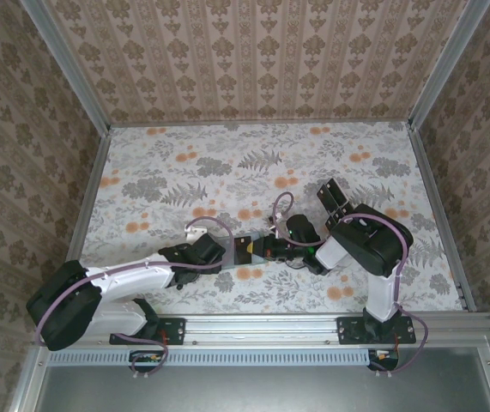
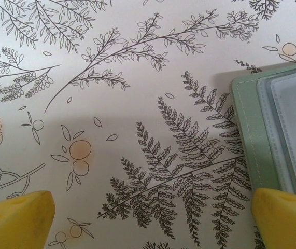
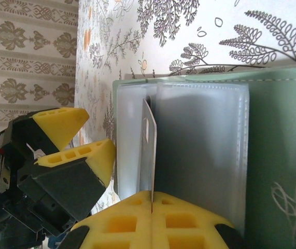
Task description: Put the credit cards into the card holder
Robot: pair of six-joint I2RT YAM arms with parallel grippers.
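The floral worktop (image 1: 227, 163) stretches out ahead of me, and both of my arms bend inward over its near half, meeting around the middle of its width, not far from the near edge. My left arm (image 1: 133, 276) lies low, reaching rightward; my right arm (image 1: 373, 249) rises from its base and folds back to the left. Beyond my right arm, toward the right edge, stands a small dark upright object (image 1: 335, 199); I cannot tell what it holds. The card holder (image 3: 277, 155) lies open and flat on the worktop where my grippers meet, its sage-green cover stitched along the rim. Its clear plastic sleeves (image 3: 199, 155) fan up from the inside. My left gripper (image 2: 150, 220) hovers with its yellow fingers spread wide apart and nothing between them but patterned cloth; the holder's stitched edge sits just beside one fingertip, and I cannot tell whether they touch. My right gripper (image 3: 152, 205) is pressed together on one credit card (image 3: 149, 155), which I see edge-on, standing upright at the mouth of the sleeves.
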